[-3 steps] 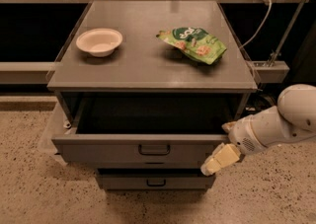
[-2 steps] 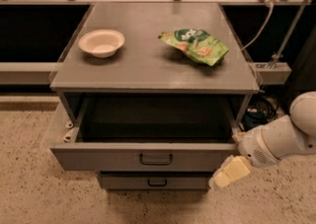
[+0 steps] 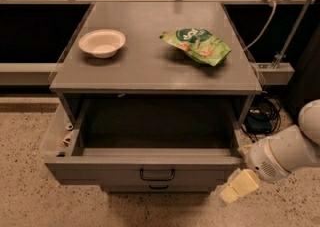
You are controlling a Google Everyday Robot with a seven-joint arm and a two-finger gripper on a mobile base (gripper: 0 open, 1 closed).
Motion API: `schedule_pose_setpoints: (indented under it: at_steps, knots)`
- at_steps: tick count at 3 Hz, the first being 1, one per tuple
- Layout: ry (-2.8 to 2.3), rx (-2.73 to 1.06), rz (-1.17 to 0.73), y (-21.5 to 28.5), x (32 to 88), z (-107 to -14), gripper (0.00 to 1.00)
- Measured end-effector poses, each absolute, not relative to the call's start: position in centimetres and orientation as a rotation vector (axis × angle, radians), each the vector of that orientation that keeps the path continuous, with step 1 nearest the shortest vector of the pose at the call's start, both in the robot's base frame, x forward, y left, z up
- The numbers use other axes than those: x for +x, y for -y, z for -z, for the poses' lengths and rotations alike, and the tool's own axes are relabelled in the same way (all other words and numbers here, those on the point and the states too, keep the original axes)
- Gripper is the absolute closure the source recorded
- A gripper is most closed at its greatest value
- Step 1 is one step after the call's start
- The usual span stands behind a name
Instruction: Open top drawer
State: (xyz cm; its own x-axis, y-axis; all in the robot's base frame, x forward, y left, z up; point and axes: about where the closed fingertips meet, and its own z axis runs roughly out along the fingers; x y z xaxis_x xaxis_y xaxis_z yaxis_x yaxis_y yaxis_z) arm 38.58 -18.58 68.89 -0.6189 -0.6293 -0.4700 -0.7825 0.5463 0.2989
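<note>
The top drawer (image 3: pixel 125 168) of the grey cabinet stands pulled far out, its dark inside looks empty and its dark loop handle (image 3: pixel 157 174) is at the centre of the front panel. A lower drawer front (image 3: pixel 158 188) shows just beneath it. My gripper (image 3: pixel 236 187), with pale yellow fingers, hangs at the lower right, just off the drawer's right front corner and apart from the handle. The white arm (image 3: pixel 287 151) runs off to the right.
On the cabinet top (image 3: pixel 150 66) sit a white bowl (image 3: pixel 102 42) at left and a green snack bag (image 3: pixel 198 45) at right. Cables and a power strip (image 3: pixel 262 116) lie on the speckled floor to the right. A rail runs behind.
The drawer has come further out toward the camera. My gripper has moved level toward the camera with it, staying by the drawer's right front corner.
</note>
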Motion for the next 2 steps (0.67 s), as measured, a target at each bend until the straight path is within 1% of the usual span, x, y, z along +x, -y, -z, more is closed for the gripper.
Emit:
schedule_pose_setpoints:
  at_steps: [2]
  knots:
    - [-2.427,-1.19,-0.667,18.4,39.4,-70.1,0.0]
